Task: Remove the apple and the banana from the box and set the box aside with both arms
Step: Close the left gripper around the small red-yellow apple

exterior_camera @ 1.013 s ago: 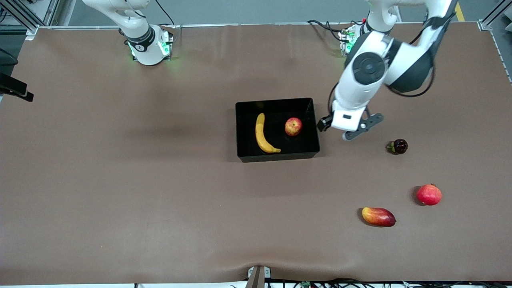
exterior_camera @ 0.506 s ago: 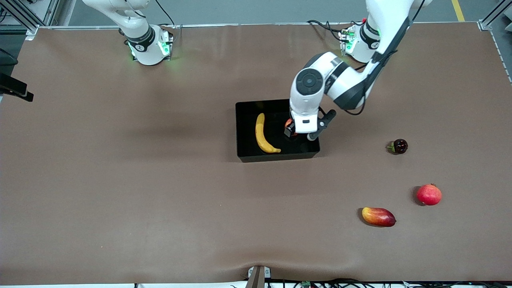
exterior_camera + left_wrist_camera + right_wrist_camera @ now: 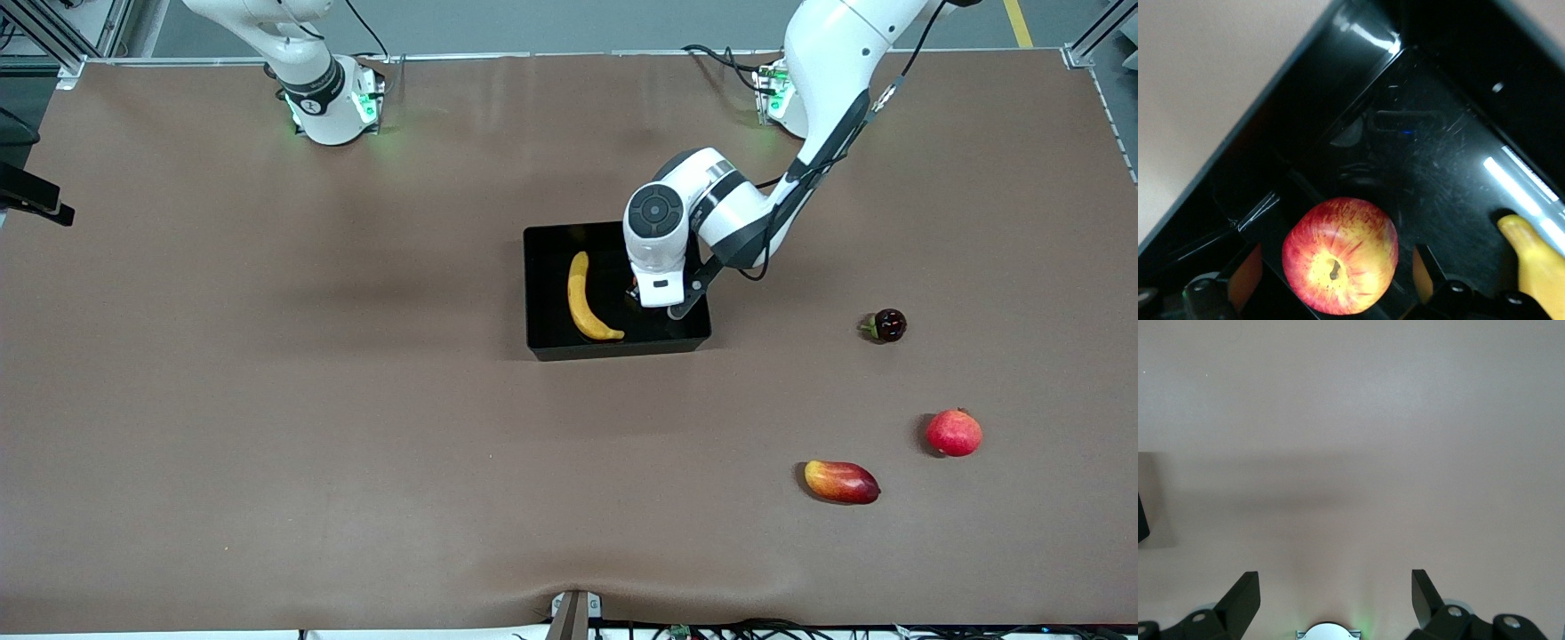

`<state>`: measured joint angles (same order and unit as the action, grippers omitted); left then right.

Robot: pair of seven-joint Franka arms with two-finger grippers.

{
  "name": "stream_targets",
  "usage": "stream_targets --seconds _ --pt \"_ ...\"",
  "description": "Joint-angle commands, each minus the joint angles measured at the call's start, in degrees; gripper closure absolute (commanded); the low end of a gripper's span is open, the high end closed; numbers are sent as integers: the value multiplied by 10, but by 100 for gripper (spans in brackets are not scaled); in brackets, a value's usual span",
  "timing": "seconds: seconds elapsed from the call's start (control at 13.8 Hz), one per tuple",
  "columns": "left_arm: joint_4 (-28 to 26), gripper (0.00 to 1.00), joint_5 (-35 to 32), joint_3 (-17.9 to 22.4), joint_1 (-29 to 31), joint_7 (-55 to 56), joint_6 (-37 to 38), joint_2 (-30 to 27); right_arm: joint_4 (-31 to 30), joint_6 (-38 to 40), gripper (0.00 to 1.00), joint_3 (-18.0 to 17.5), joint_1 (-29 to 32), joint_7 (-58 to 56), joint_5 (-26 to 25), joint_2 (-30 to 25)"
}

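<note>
No readable writing showed anywhere. The left gripper point(image 3: 1338, 283) hung low inside the box point(image 3: 542, 293), fingers point(image 3: 1426, 270) spread wide on either side of the apple point(image 3: 1340, 255), not clamped on it. The banana point(image 3: 585, 300) lay in the box beside the apple, toward the right arm's end. The right gripper point(image 3: 1335, 597) waited, released, over bare table point(image 3: 267, 400). Toward the left arm's end sat a dark berry-like fruit point(image 3: 885, 325), a red round fruit point(image 3: 954, 432) and a mango point(image 3: 841, 481), nearest the front camera.
</note>
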<state>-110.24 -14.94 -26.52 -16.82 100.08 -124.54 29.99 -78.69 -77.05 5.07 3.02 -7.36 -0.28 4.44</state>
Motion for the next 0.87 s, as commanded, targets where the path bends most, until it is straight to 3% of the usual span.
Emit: stream_targets --seconds 0.0,0.22,0.36,0.43,0.51,0.8 --pt "8 0 -16 -1 -10 31 -7 15 -9 -1 0 -4 5 -3 -9 -9" --pt "10 0 -18 0 -13 36 -7 28 -9 -1 0 -4 4 -3 -9 -9" --pt "20 65 -17 1 -10 36 -7 35 -9 -1 0 -4 4 -3 -9 -9" --pt "24 87 -17 1 -8 34 -7 37 -9 -1 0 -4 4 -3 -9 -9" --pt "32 100 -17 1 -8 33 -4 38 -9 -1 0 -4 4 -3 -9 -9" --pt "86 100 -13 -1 -9 36 68 16 -9 -1 0 -4 4 -3 -9 -9"
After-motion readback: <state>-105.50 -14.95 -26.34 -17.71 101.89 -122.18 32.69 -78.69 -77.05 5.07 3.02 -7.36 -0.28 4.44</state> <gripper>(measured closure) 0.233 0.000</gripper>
